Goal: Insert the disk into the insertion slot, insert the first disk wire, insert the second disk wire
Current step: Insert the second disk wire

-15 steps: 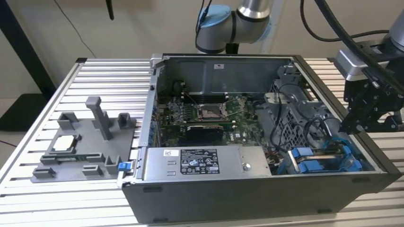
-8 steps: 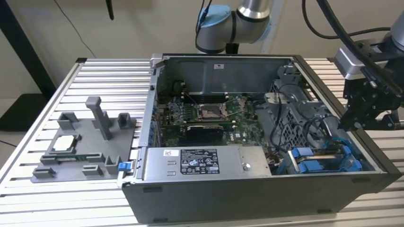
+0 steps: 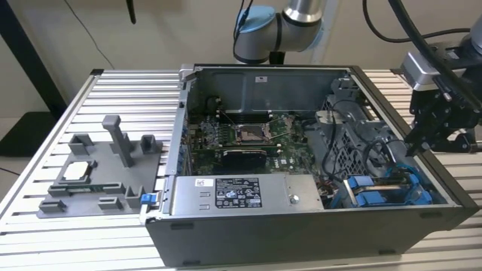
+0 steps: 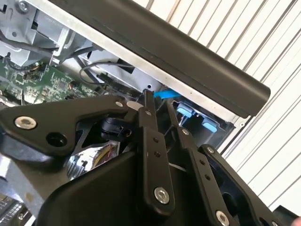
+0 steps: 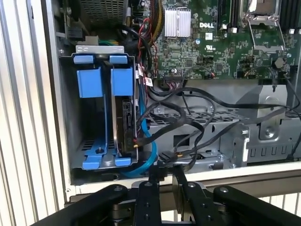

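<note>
The disk [image 5: 125, 123] stands on edge inside the insertion slot [image 5: 89, 82], a grey bay with blue plastic tabs in the open computer case. A light blue wire [image 5: 149, 149] and thin black wires [image 5: 162, 120] run along the disk's exposed edge. I cannot tell whether their plugs are seated. My gripper [image 5: 164, 176] hovers at the case's side wall just outside the bay, close to a loop of black wire. The exterior view shows the gripper [image 3: 416, 148] above the case's right rim, with the slot [image 3: 385, 191] below it. The blue wire [image 4: 167, 94] lies just beyond the gripper [image 4: 160, 107].
The case [image 3: 301, 237] sits on a slatted metal table [image 3: 113, 84]. Inside are the motherboard [image 3: 249, 135], a grey labelled power-supply box [image 3: 241, 195] and a metal cage [image 3: 354, 135] draped with cables. A grey fixture [image 3: 98, 180] holding a chip stands at the exterior view's left.
</note>
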Robot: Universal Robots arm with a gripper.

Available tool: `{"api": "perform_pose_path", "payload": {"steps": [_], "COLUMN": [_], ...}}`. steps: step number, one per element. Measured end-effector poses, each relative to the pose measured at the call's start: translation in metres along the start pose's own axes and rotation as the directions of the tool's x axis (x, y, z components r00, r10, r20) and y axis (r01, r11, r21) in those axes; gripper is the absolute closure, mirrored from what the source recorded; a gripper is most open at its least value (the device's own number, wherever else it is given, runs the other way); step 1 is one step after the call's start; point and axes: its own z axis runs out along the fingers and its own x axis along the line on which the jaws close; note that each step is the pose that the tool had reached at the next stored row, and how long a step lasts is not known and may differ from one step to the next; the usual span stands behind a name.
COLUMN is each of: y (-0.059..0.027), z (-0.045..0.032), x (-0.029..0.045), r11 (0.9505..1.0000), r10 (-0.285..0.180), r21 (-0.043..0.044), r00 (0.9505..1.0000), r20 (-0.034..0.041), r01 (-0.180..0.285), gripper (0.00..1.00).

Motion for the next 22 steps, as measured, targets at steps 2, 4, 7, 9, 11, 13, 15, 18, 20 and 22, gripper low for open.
{"api": "perform_pose_path", "payload": {"steps": [2,4,7,9,11,13,15,18,20,22], "y": [-0.0002,-0.0003,-0.0003,-0.0001,-0.0002,-0.0006,-0.0009,-0.0011,-0.0012,-0.0015], "z": [-0.0016,-0.0011,-0.0005,0.001,0.0031,0.005,0.0068,0.0069,0.0064,0.006], "x": [0.0004,0.0008,0.0019,0.0026,0.0035,0.0046,0.0056,0.0082,0.0112,0.014], "r11": [1.0,0.9999,0.9995,0.9993,0.9991,0.9989,0.9987,0.9983,0.9981,0.998], "r10": [0.003,0.008,0.019,0.025,0.032,0.038,0.044,0.052,0.055,0.056], "r21": [-0.0056,-0.0107,-0.0257,-0.0278,-0.0269,-0.0261,-0.0256,-0.0267,-0.0294,-0.0323], "r00": [1.0,1.0,0.9998,0.9997,0.9995,0.9992,0.999,0.9984,0.9981,0.998], "r20": [0.0023,0.0019,0.0,0.0006,0.0025,0.0061,0.0113,0.0235,0.0269,0.0311], "r01": [-0.003,-0.008,-0.019,-0.025,-0.032,-0.038,-0.044,-0.052,-0.054,-0.055], "gripper": [0.0,0.0,0.0,0.0,0.0,0.0,0.0,0.0,0.0,0.0]}}
